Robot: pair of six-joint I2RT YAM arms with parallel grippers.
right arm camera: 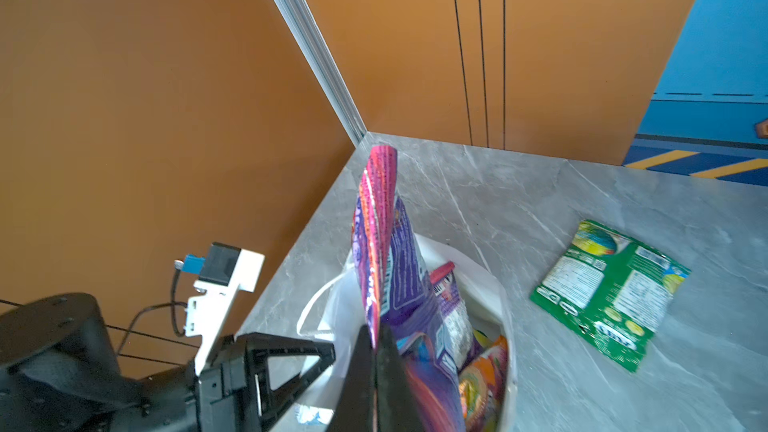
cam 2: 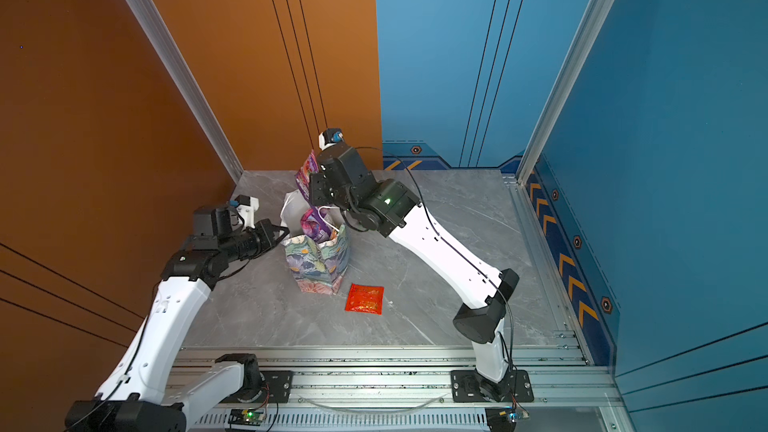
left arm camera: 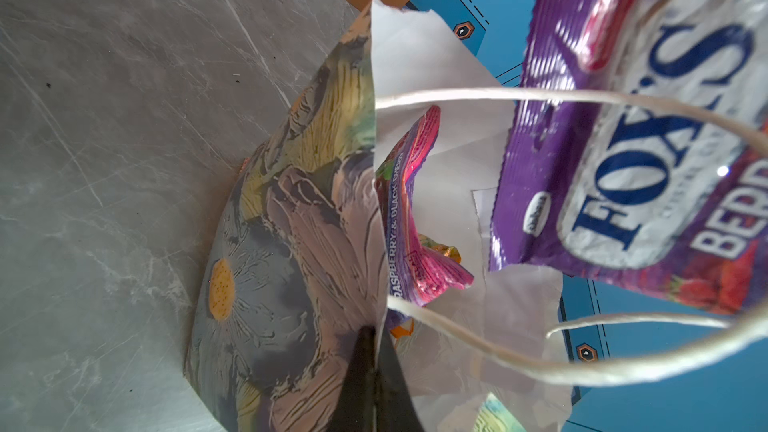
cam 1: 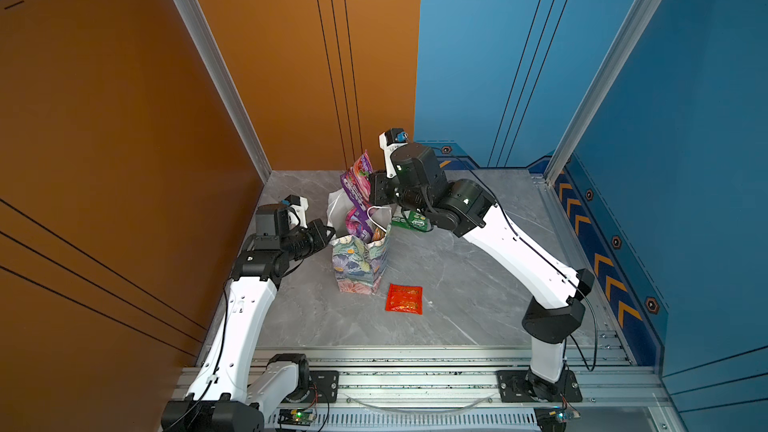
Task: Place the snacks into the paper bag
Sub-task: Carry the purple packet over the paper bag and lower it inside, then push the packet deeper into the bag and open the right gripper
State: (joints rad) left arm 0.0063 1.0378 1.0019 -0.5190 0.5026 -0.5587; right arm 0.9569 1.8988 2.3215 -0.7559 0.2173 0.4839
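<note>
Snacks sit both inside and outside the small upright paper bag, pastel floral print outside and plain white within, which stands open-mouthed on the grey marbled worktop. In both top views we see a small red packet lying flat just beside the bag's near corner; neither wrist view shows it. A flat glossy green packet lies printed back up beyond the bag; the right wrist view shows it whole, while from above it is mostly hidden under the right arm. The wrist views look into the bag; there we find a second purple packet standing on edge and an orange packet low beside it.

Our right tool is pressed together on the edge of a flat glossy purple FOX'S packet, held upright over the mouth; whether its lower end is past the rim we cannot tell. Our left tool is pinched on the bag's left wall at the rim, one finger on the print and one inside; the thin white cord handles loop close by.
</note>
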